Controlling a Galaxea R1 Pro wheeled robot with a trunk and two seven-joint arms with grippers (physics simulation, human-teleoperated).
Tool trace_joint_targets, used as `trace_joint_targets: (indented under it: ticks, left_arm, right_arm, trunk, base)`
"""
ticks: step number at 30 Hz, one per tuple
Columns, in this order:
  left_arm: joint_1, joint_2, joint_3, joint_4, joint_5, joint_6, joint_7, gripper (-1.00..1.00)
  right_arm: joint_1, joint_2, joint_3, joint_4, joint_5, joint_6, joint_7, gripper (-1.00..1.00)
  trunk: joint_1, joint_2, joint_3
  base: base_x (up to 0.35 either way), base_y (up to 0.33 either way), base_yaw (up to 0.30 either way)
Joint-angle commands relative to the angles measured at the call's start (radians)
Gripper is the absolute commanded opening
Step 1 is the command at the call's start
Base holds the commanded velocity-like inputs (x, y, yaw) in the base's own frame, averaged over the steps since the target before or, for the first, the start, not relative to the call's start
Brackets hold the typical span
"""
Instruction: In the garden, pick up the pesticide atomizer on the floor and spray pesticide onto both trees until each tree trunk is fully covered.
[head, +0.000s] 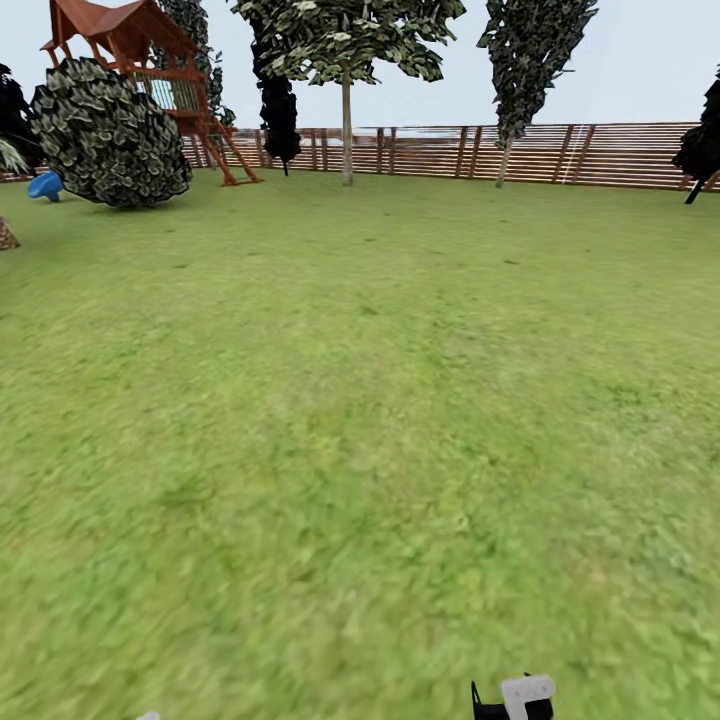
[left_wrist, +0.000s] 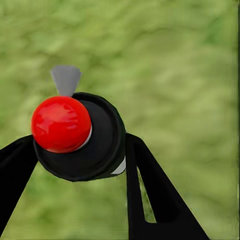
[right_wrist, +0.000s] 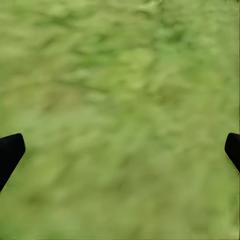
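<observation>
The pesticide atomizer (left_wrist: 95, 145) is a round black body with a glossy red knob and a small grey nozzle. My left gripper (left_wrist: 80, 152) is shut on it, one black finger on each side, above the grass floor (left_wrist: 180, 65). My right gripper (right_wrist: 120, 150) is open over bare grass, with just its two black fingertips (right_wrist: 10, 150) showing far apart. Two trees stand far off by the fence, one with a pale straight trunk (head: 346, 125) and one with a thinner leaning trunk (head: 504, 160). A white and black piece of my right arm (head: 522, 697) shows at the picture's lower edge.
A wide lawn (head: 380, 400) runs from me to a brown slat fence (head: 600, 155). At the far left are a big round bush (head: 110, 135), a red-brown wooden playset (head: 150, 50) and a small blue object (head: 44, 185). Dark foliage (head: 700, 150) stands at the far right.
</observation>
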Motion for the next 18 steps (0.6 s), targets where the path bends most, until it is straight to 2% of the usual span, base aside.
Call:
trace_joint_targets:
  ticks: [1,18]
  left_arm:
    - [0.000,0.000,0.000,0.000,0.000,0.000,0.000,-1.00]
    - [-0.001,0.000,0.000,-0.001,0.000,0.000,-0.001,-1.00]
  right_arm:
    - [0.000,0.000,0.000,0.000,0.000,0.000,0.000,1.00]
    - [0.000,0.000,0.000,0.000,0.000,0.000,0.000,1.00]
  trunk:
    - [0.000,0.000,0.000]
    - [0.000,0.000,0.000]
  base:
    - [0.339,0.000,0.000]
    - [0.339,0.000,0.000]
